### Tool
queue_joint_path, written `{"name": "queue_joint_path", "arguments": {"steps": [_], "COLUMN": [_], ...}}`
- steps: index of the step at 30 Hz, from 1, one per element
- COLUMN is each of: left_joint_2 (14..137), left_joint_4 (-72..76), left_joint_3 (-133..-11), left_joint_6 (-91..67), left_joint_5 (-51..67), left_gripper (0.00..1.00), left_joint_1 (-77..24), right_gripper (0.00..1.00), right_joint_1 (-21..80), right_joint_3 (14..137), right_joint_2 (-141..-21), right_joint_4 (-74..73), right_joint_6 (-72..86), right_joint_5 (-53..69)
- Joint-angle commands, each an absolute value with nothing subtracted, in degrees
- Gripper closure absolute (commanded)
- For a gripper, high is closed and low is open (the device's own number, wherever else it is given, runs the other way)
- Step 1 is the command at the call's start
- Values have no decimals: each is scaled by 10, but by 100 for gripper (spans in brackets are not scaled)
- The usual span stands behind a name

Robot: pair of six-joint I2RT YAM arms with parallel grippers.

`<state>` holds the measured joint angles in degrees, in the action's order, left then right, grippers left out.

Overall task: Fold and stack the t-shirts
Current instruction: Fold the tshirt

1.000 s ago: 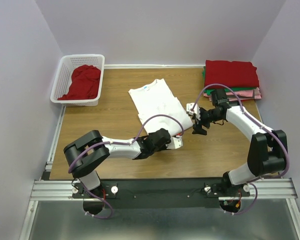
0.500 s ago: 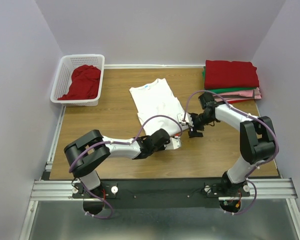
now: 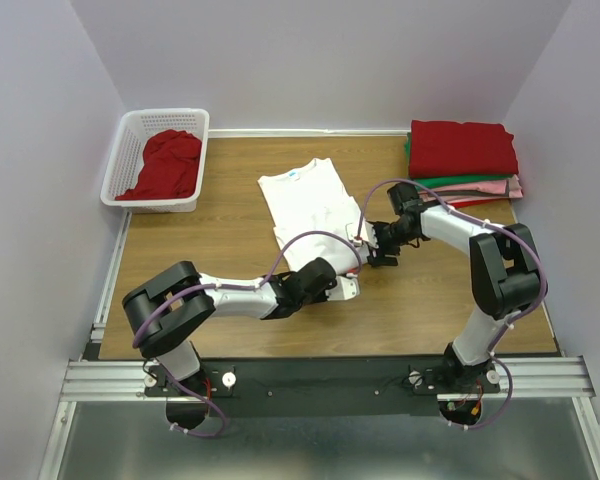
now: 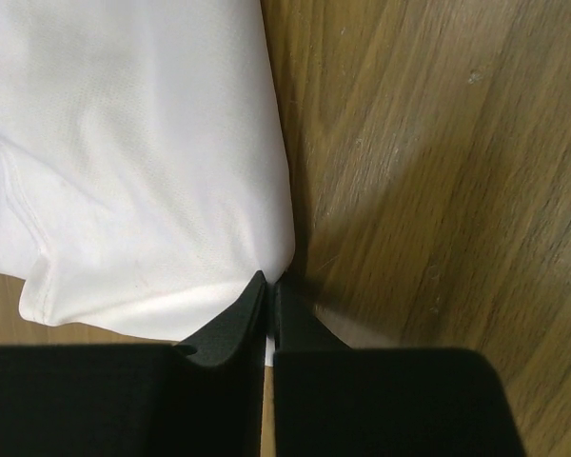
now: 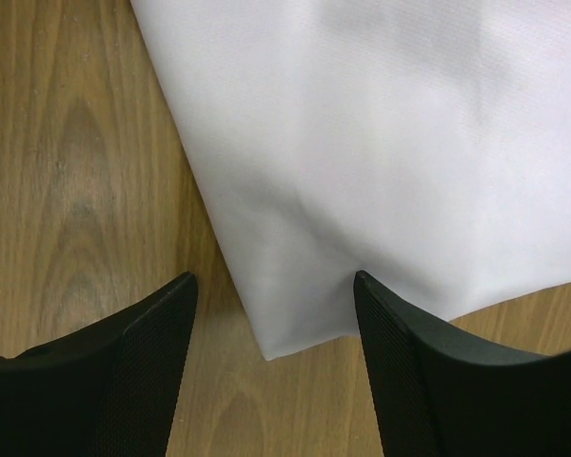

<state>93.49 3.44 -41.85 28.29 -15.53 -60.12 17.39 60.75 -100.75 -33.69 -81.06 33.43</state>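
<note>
White t-shirt (image 3: 310,205): it lies near the middle of the worktop (image 3: 210,250), folded to a shape a little longer than wide and a little slanted. The neck with the small blue label (image 3: 298,172) points to the far edge, and the hem points to the arms.
Left pincer (image 3: 352,287): it is low at the near corner of the hem. In the left wrist view the left pincer (image 4: 269,286) has its two fingers pressed together, and a thin strip of white cloth shows between them. So it pinches the edge of the white t-shirt (image 4: 143,162) at the rounded corner.
Right pincer (image 3: 365,245): it is low at the right corner of the hem, near the left pincer. In the right wrist view the right pincer (image 5: 272,278) has its fingers wide apart, one at each side of the pointed corner of the white t-shirt (image 5: 390,143). It has hold of nothing. I cannot tell if the tips touch the wood.
Folded pile: it is at the far right corner of the worktop. A folded red t-shirt (image 3: 463,148) is on top, and the edges of a green t-shirt (image 3: 480,181) and a pink t-shirt (image 3: 495,189) show under it.
Basket (image 3: 165,113): it is white plastic lattice, at the far left corner. A crumpled red t-shirt (image 3: 168,163) lies inside it.
</note>
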Motion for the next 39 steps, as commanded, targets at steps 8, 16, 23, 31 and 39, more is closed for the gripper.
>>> {"name": "queue_joint_path", "arguments": {"steps": [8,16,23,31,39], "left_joint_2": [919,916,902,875,855], "left_joint_4": [27,34,39,27,-18], "left_joint_3": [-404,-396,-381,-374,-382], "left_joint_6": [287,288,300,302,304], "left_joint_5": [-126,-118,-88,-37,52], "left_gripper": [92,94,98,100,100], "left_joint_1": [-600,-600,-601,-605,-622], "right_gripper": [42,66,95,99,100], "right_joint_1": [192,204,205,205,205], "right_joint_3": [613,592,557,503,461], "right_joint_2": [-1046,-1056,-1025,-941,-837], "right_joint_4": [-315,-308,-309,-332,-409], "right_joint_6": [-799,-794,-795,-791,-787], "right_joint_5": [279,265,261,283,312]}}
